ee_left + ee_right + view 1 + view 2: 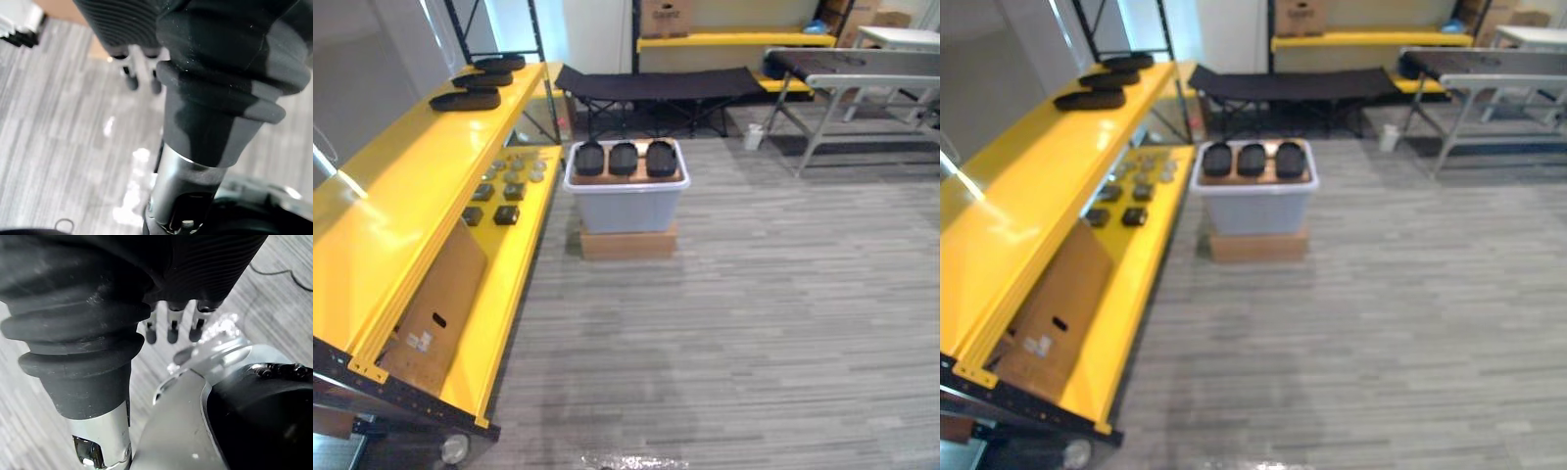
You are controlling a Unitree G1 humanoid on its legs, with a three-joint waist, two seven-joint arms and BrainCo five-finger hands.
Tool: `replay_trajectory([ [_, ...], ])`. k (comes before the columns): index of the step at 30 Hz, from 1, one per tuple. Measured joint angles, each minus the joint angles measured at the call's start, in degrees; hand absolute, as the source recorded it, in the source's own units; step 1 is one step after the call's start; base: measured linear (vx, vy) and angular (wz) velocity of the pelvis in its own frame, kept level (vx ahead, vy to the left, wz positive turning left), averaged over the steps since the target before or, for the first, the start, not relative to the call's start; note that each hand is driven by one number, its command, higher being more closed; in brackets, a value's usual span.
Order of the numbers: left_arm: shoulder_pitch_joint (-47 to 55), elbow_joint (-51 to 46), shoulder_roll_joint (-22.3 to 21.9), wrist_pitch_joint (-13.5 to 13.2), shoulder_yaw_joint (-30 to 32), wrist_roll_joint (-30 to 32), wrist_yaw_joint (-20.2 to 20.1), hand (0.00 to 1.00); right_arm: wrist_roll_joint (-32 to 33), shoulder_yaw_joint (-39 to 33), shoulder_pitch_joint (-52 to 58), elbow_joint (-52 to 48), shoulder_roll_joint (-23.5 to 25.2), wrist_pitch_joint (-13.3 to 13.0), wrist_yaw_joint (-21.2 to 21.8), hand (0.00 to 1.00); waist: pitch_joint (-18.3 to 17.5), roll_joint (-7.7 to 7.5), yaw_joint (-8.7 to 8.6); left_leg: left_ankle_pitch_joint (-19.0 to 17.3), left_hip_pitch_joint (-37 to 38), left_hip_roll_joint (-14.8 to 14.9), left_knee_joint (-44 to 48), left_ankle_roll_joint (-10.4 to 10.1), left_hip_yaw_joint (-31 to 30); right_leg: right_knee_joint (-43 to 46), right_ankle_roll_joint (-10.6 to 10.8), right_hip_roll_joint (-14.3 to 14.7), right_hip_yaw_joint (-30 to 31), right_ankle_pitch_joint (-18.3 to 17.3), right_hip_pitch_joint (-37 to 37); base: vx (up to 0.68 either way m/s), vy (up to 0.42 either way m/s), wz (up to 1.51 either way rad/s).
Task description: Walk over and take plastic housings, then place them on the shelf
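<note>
Plank floor [754, 323], yellow shelf [391, 215], housings [624, 158] on bin [626, 208], left hand [120, 27] and right hand [205, 267] slack, empty.

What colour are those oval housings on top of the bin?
Black housings, on the pale grey bin; the left eye view shows them best.

Looks onto a grey plank floor [754, 313] running to the far side of the room. Backs onto a white wall [597, 29], with a black folding cot [656, 83] before it and a yellow rack [734, 41] carrying a cardboard box [666, 17] beside. Holds a grey metal-framed table [876, 83] at far right.
</note>
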Motion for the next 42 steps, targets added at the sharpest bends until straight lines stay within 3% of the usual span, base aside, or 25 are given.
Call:
replay_trajectory([
  [8,-0.02,0.15,0.69,-0.4,0.06,0.14,-0.25,0.0,1.84,-2.26,-2.27,-0.03,1.53,-0.29,-0.32,0.0,0.98,-1.31,-0.48,0.97,2.07,-0.27,-1.93,0.3,0.19,-0.26,1.04,0.07,-1.46,-0.21,1.08,0.06,-0.006,0.03],
  [23,-0.33,-0.03,0.55,-0.58,-0.33,0.01,-1.16,0.0,-1.03,-2.1,-2.94,-0.46,1.78,-3.16,-1.56,0.0,2.51,-1.1,-0.89,1.66,2.71,-0.42,-2.53,0.08,0.06,-0.36,0.68,-0.13,-2.83,-0.85,1.53,-0.1,-0.008,0.0],
  [28,0.05,-0.02,0.35,-2.86,-0.32,0.14,0.55,0.0,1.8,-1.77,-2.17,-0.29,1.82,-4.04,-1.15,0.0,2.56,-1.26,-0.81,1.59,2.66,-0.68,-2.53,0.13,0.06,-1.25,0.97,-0.21,-3.01,-0.48,2.02,-0.01,0.006,0.03],
  [35,0.17,-0.03,0.28,-3.87,-0.27,0.19,1.1,0.0,1.75,-1.48,-2.09,-0.23,1.67,-3.88,-0.07,0.0,2.62,-1.41,-0.8,1.14,2.64,-0.56,-2.49,0.31,0.73,-2.01,0.96,-0.01,-3.0,-0.09,2.1,0.05,-0.008,-0.04],
  [37,0.22,-0.08,0.18,-4.35,-0.23,0.66,1.11,0.0,1.82,-1.59,-2.05,-0.32,1.59,-3.46,-0.11,0.0,2.62,-1.28,-0.77,-0.07,2.62,-0.57,-2.45,0.42,1.14,1.73,1.25,-0.69,-2.94,-2.56,0.26,0.06,0.005,-0.01],
  [39,0.17,-0.3,-0.02,-4.61,-0.38,1.98,0.85,0.0,2.43,-2.37,-1.0,-0.59,1.39,-3.49,-0.63,0.0,2.79,-1.22,-0.76,-1.72,2.79,-0.92,-2.44,1.3,2.89,16.48,3.73,-4.33,-3.3,-7.77,-5.71,0.11,0.064,0.12],
  [40,0.29,-0.69,-0.35,-4.93,-0.43,2.68,0.93,0.0,2.77,-2.38,-1.06,-0.7,1.02,-3.5,-0.69,0.0,3.09,-0.64,-0.66,-1.98,2.92,-0.73,-2.42,1.75,2.81,23.61,4.03,-5.35,-2.98,-8.14,-8.96,0.13,0.084,0.07],
  [41,0.0,-1.33,-0.43,-5.02,-0.61,3.24,1.04,0.0,3.93,-3.14,-0.76,-1.25,0.67,-3.67,-0.34,0.0,3.83,0.05,-1.13,-1.72,3.94,0.07,-2.09,2.64,2.54,33.25,1.92,-6.37,-2.83,-10.22,-14.64,0.18,0.096,0.01],
  [42,-0.74,-2.08,-0.31,-4.97,-0.67,3.35,1.15,0.0,4.12,-3.58,-0.84,-1.64,1.0,-3.79,0.21,0.0,4.76,0.63,-1.23,-1.89,5.29,1.1,-2.08,2.55,2.69,33.9,0.66,-5.66,-2.96,-11.75,-16.69,0.19,0.094,0.07],
])
